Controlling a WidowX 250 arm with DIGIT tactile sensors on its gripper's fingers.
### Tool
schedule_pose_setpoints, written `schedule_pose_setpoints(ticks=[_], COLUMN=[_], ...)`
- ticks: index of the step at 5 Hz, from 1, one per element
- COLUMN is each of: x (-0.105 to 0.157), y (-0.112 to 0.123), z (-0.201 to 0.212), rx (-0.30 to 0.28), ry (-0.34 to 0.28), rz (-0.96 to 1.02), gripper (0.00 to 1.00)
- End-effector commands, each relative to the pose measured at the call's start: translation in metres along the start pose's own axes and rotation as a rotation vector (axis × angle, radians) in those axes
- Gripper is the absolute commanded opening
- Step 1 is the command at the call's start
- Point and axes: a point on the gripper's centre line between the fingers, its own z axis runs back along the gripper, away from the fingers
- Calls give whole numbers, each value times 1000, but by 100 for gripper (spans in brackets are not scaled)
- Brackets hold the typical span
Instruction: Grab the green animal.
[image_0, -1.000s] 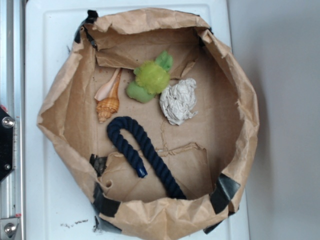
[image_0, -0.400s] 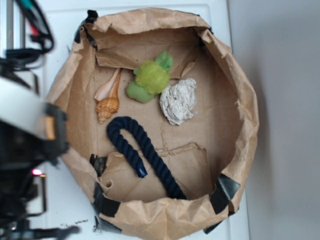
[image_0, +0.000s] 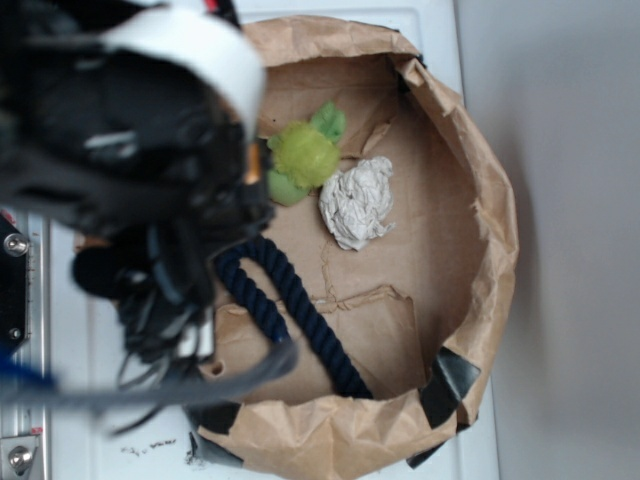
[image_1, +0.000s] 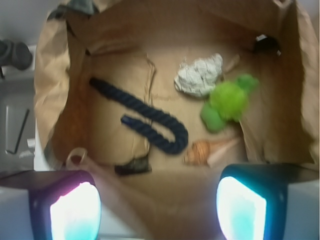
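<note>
1. The green animal (image_1: 227, 102) lies on the floor of the paper bag (image_1: 50, 80), in the far right part of my wrist view. Its fuzzy lime body is in the middle, with one darker green limb poking up and right and another down and left, so its long axis runs on a diagonal.
2. From my hand (image_1: 157, 207) it sits ahead and off to the right. It is closer to my right finger (image_1: 242, 210) than to my left finger (image_1: 72, 212), and well apart from both. In the exterior view the green animal (image_0: 305, 155) shows just past the right edge of my blurred arm.
3. My hand is spread wide and grasps nothing; the bag floor shows plainly between the two fingers.
4. The crumpled white paper ball (image_1: 200, 75) touches or nearly touches the animal on its upper left. I judge that side too tight for a finger.
5. The orange seashell (image_1: 207, 152) lies just below the animal, between it and my right finger, so a straight reach would pass over it.
6. The dark blue rope (image_1: 150, 122) curls across the middle of the bag, left of the animal and clear of it.
7. I judge the next move to be a shift forward and rightward, with my fingers turned to close across the short width of the lime body, not along the diagonal.
</note>
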Motion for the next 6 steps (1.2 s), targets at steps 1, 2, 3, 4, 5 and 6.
schedule_pose_setpoints(ticks=[1, 2, 3, 4, 5, 6], x=[39, 44, 44, 44, 44, 47], y=[21, 22, 22, 22, 22, 35], z=[-33, -44, -44, -44, -44, -63], rx=[38, 26, 26, 26, 26, 65], ry=[-86, -88, -88, -88, -88, -104], rz=[49, 2, 2, 2, 2, 58], gripper=[100, 100, 100, 100, 100, 100])
